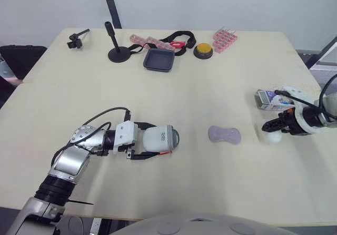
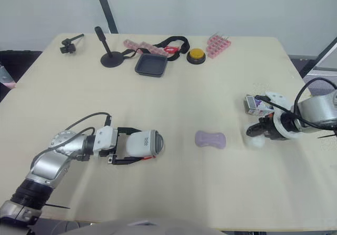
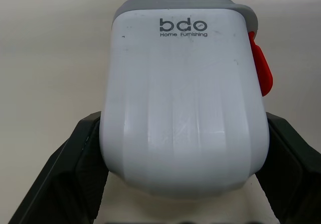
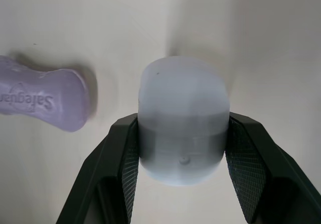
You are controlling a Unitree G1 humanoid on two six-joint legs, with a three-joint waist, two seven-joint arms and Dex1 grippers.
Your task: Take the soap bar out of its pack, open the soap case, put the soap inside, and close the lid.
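- My left pincer (image 1: 160, 139) pinches the soap case (image 3: 185, 108), one black finger (image 3: 75, 153) pressed against each side of its white body.
- The case lies on its side near the front of the counter (image 1: 210, 87). Its grey band faces the soap, and a red tab (image 3: 260, 68) sticks out at one side. I cannot tell whether its lid is latched.
- The soap bar (image 1: 225, 135) is out of its pack. It is purple with embossed lettering and lies flat and bare on the counter between my two pincers, nearer the right one, touching neither pincer.
- My right pincer (image 4: 181, 126) is closed on a translucent white piece (image 1: 272, 137), rounded like a shell, which sits low on the counter. I cannot tell whether it belongs to the case.
- In the right wrist view the soap lies just beside that piece, with a gap of bare counter between them.
- The soap pack (image 1: 271, 99), a small printed box, lies on the counter beside my right wrist, behind the pincer.
- Along the far edge of the counter I see a black tray (image 1: 159, 59), a yellow button (image 1: 203, 49), a pink rack (image 1: 225, 39), a black stand (image 1: 117, 45) and a small black clamp (image 1: 76, 39), all well apart from the soap.
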